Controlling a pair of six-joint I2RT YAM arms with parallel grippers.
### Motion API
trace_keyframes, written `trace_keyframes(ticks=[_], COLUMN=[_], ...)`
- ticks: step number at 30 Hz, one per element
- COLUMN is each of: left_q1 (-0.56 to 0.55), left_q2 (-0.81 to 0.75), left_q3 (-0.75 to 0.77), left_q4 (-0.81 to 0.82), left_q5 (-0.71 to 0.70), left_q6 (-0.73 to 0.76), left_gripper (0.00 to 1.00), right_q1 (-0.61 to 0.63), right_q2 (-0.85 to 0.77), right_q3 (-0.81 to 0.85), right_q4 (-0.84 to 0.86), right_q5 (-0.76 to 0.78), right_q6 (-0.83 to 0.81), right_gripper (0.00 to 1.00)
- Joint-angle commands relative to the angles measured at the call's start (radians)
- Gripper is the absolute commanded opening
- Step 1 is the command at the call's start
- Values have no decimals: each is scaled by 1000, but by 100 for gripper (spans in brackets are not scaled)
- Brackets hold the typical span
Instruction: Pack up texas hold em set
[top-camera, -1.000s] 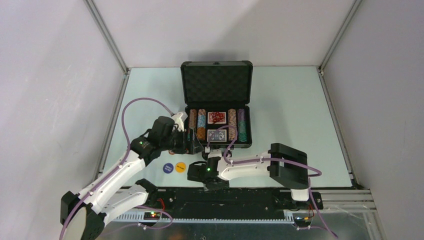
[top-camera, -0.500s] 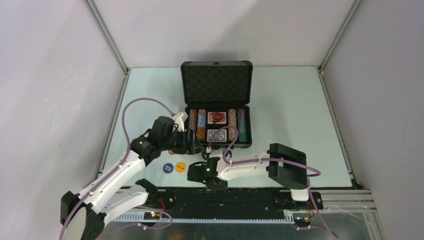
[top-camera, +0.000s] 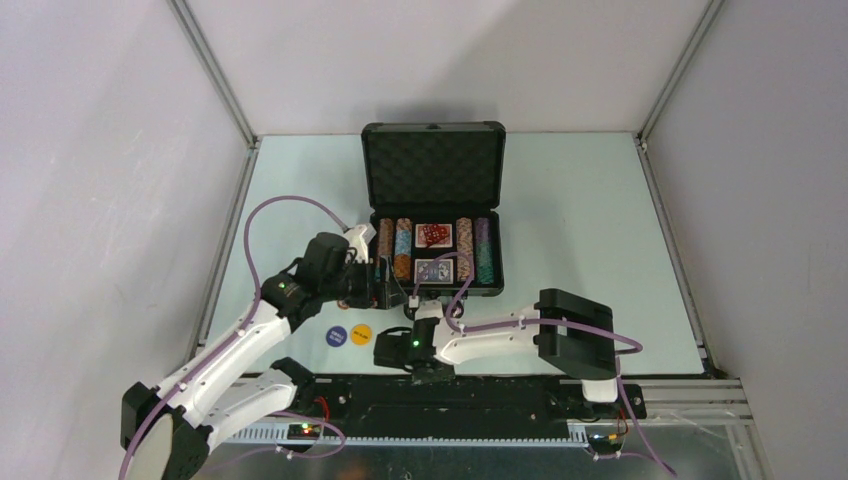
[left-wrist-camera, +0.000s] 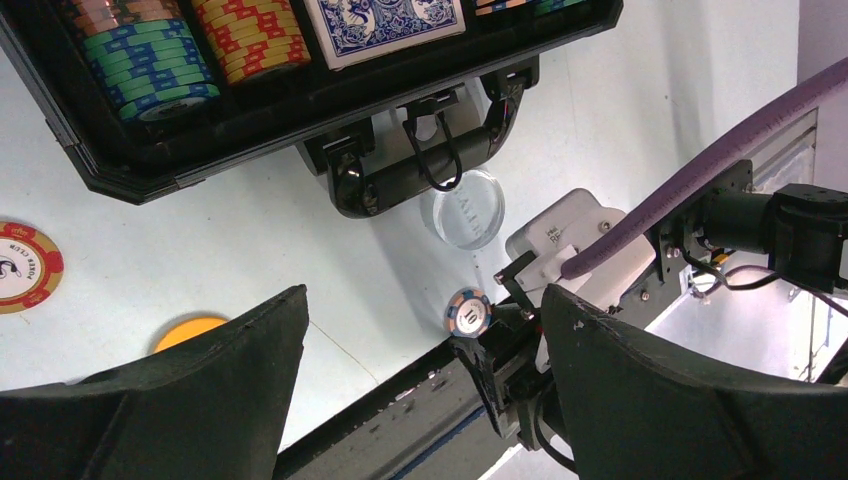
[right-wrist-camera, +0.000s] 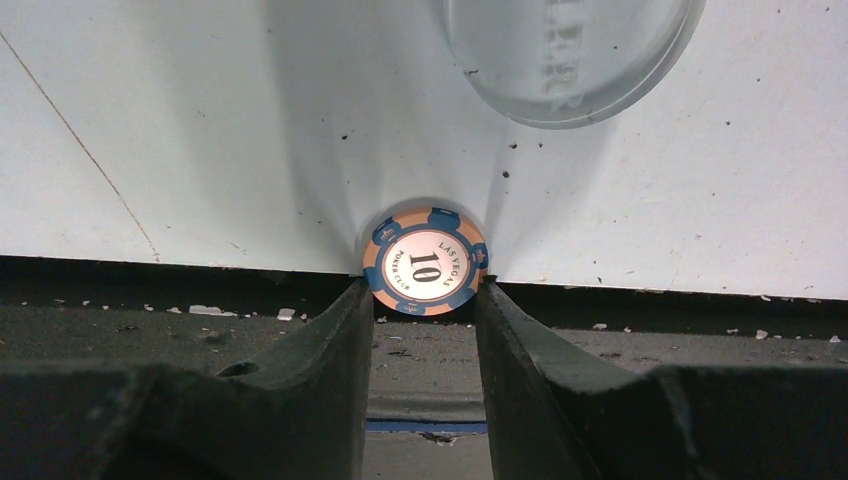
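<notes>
The right gripper (right-wrist-camera: 423, 295) pinches a poker chip marked 10 (right-wrist-camera: 425, 258) from both sides, at the near edge of the surface (right-wrist-camera: 200, 120). It should squeeze gently, lift straight up, then carry the chip to the open black case (top-camera: 433, 170). A clear round button (right-wrist-camera: 565, 60) and the case handle (left-wrist-camera: 400, 185) sit in the way. The left gripper (left-wrist-camera: 422, 300), wide and empty, hangs near the case too.

The left arm (top-camera: 235, 345) and right arm (top-camera: 490, 335) are white shells with black joints, each trailing a purple cable (top-camera: 288, 200). The left pincer (left-wrist-camera: 420, 300) and right pincer (right-wrist-camera: 425, 290) have matte black fingers (left-wrist-camera: 150, 400).
</notes>
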Motion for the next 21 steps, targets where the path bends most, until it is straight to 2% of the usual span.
trace_keyframes(ticks=[1, 13, 21], left_q1=[7, 7, 7], left_q2=[-2, 7, 0], left_q3=[6, -2, -63], left_q4=[27, 30, 88], left_q5=[11, 15, 78], left_q6=[0, -11, -69], left_gripper=[91, 92, 92], right_q1=[5, 20, 35], right_q2=[-28, -69, -115], right_q3=[0, -1, -1], right_q4=[27, 7, -15], right_q5=[82, 106, 156], right_q6=[-29, -25, -31], right_gripper=[41, 41, 41])
